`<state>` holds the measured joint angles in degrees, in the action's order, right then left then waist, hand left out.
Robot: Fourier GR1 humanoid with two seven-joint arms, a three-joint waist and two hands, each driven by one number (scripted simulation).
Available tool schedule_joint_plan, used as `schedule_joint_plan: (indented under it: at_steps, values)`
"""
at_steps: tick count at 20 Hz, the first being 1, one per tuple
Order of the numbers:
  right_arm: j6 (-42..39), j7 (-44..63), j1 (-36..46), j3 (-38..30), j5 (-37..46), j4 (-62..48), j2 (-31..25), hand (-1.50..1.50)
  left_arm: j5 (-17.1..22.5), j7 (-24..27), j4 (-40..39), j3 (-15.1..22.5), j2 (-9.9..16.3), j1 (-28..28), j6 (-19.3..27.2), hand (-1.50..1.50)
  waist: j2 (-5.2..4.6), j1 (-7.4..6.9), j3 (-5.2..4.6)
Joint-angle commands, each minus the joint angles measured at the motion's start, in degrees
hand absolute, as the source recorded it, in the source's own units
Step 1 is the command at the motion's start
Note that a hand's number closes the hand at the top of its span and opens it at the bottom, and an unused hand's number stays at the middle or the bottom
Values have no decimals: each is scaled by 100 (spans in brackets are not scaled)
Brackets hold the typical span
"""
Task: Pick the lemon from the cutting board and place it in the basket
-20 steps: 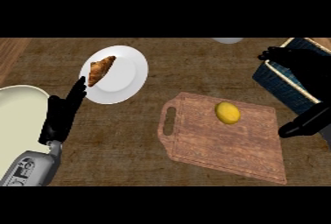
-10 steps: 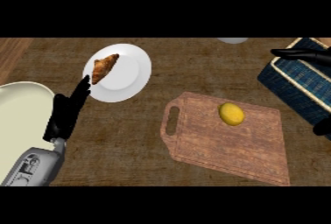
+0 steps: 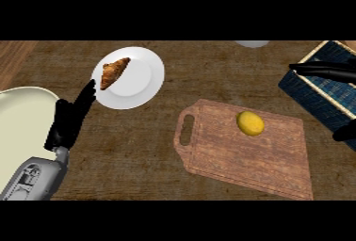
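Observation:
The yellow lemon lies on the upper middle of the wooden cutting board, which has a handle slot on its left side. At the right edge stands the dark blue woven basket, only partly in view. My right hand is above the basket, open, its fingers stretched leftward over the rim and its thumb showing lower at the edge. It is well to the right of the lemon and holds nothing. My left hand rests open at the left, fingers up, far from the board.
A white plate with a croissant sits at the upper left, just past my left fingertips. A large cream-coloured object fills the left edge. A small pale round thing shows at the top.
My right hand has drawn to the right, farther off the board and over the basket. The lemon and my left hand stay where they were.

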<state>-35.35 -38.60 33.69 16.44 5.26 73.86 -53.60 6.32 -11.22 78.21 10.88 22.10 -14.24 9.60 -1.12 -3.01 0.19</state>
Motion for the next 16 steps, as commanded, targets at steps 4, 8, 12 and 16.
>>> schedule_joint_plan:
  at_steps: [4,8,12,16]
  values:
    - [-370,-1743,319,340,255,-1275,67,-150,-1,62,-66,-100,12,-38,-93,0,10,-4,-4]
    - [-2,-1830,580,637,375,-1719,392,-150,-14,-91,-181,-102,-91,-202,-86,0,6,2,-8]
    - [207,-1886,766,925,500,-2034,640,-150,-5,-68,-278,-199,-110,-335,-120,0,20,50,-11]
    - [496,-1776,694,1306,634,-2088,1100,-150,-186,14,51,-52,-130,84,-29,0,64,69,-12]
